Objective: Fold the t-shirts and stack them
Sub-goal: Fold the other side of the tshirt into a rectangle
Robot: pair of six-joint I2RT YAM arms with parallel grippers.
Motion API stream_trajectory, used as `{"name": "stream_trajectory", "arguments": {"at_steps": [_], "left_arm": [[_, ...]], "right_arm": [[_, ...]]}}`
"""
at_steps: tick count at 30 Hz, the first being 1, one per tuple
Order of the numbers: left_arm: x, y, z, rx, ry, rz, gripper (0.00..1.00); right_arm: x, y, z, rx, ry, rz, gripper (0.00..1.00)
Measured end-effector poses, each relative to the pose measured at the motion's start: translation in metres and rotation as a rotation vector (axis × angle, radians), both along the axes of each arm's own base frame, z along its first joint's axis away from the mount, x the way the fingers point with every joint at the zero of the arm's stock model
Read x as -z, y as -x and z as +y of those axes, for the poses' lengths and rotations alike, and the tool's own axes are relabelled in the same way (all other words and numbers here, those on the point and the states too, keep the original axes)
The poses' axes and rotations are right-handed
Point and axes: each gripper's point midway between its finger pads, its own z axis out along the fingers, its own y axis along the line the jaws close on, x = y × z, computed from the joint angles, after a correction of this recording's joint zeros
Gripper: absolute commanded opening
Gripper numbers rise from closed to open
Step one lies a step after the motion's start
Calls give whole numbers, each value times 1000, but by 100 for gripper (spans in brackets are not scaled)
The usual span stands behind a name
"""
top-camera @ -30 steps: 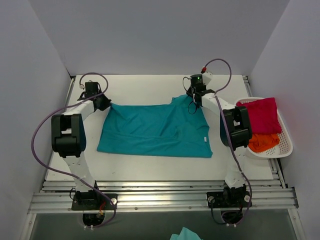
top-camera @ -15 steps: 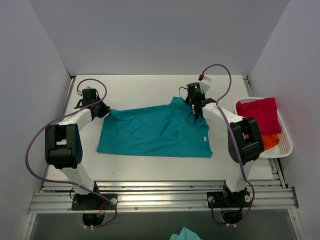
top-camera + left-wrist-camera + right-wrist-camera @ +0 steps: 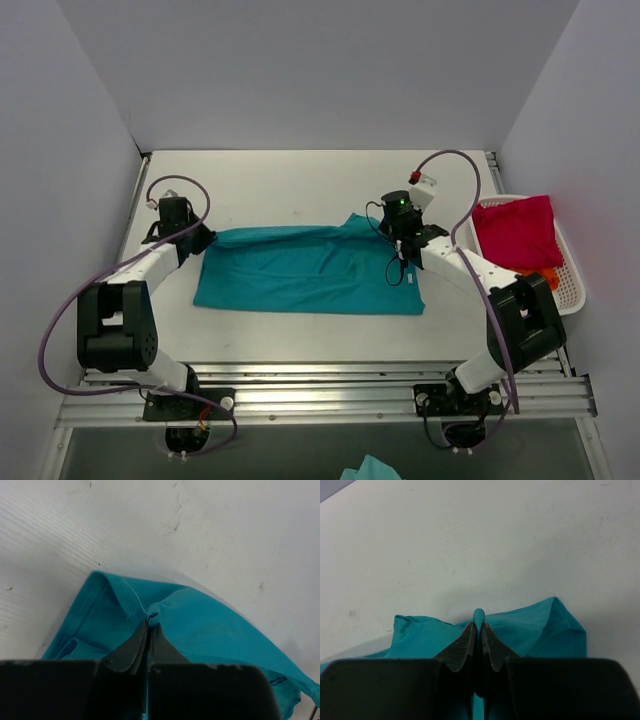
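The teal t-shirt (image 3: 300,270) lies spread across the middle of the table, its far edge lifted and drawn toward the near side. My left gripper (image 3: 203,237) is shut on the shirt's far left corner; the left wrist view shows a pinch of teal cloth (image 3: 152,614) between the closed fingers. At the shirt's far right part my right gripper (image 3: 405,243) is shut on a fold of teal cloth (image 3: 479,615). A crimson-magenta t-shirt (image 3: 518,233) lies in the basket at the right, with an orange t-shirt (image 3: 548,272) just showing under it.
The white slotted basket (image 3: 572,290) sits at the table's right edge, close to the right arm. Grey walls close in the left, far and right sides. A scrap of teal cloth (image 3: 370,468) shows below the near rail.
Both grippers have pulled the shirt's far edge toward the near side, narrowing the spread cloth. The left arm's elbow dropped nearer; the right arm swung right and nearer.
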Motion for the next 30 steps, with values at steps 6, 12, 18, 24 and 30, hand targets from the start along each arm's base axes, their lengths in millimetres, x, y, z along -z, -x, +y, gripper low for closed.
{"name": "stream_trajectory", "arguments": {"at_steps": [6, 12, 18, 24, 30], "left_arm": [[9, 23, 6, -26, -25, 14, 2], [21, 43, 0, -22, -56, 29, 2], [34, 61, 3, -39, -89, 57, 6], [31, 72, 14, -108, -122, 59, 98], [22, 84, 31, -220, -155, 69, 94]], "right_arm": [[16, 34, -8, 8, 15, 23, 0], [42, 65, -11, 5, 37, 63, 0], [63, 84, -11, 17, 48, 94, 2], [77, 93, -15, 74, 16, 106, 100], [89, 99, -22, 128, 19, 131, 100]]}}
